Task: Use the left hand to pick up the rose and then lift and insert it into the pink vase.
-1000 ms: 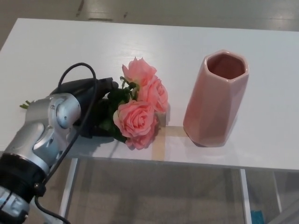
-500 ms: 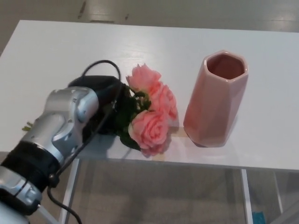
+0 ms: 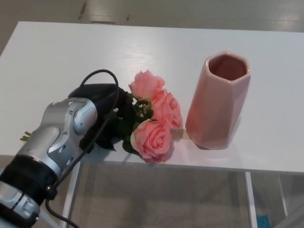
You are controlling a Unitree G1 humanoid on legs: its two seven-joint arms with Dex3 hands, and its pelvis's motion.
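A bunch of pink roses (image 3: 154,116) with dark green leaves lies on the white table (image 3: 71,52), close to its front edge. My left hand (image 3: 102,102) is shut on the rose stems, its black fingers partly hidden behind the silver wrist and the leaves. The stem ends poke out at the far left, near the table edge. The pink vase (image 3: 218,102), tall and faceted with an open mouth, stands upright just right of the blooms, a small gap between them. My right hand does not show.
A black cable (image 3: 97,78) loops over my left wrist. Below the table's front edge are the floor and the white table frame (image 3: 247,194).
My left hand nudged the roses to the right, toward the vase, then held nearly still with a slight drop. The vase has not moved.
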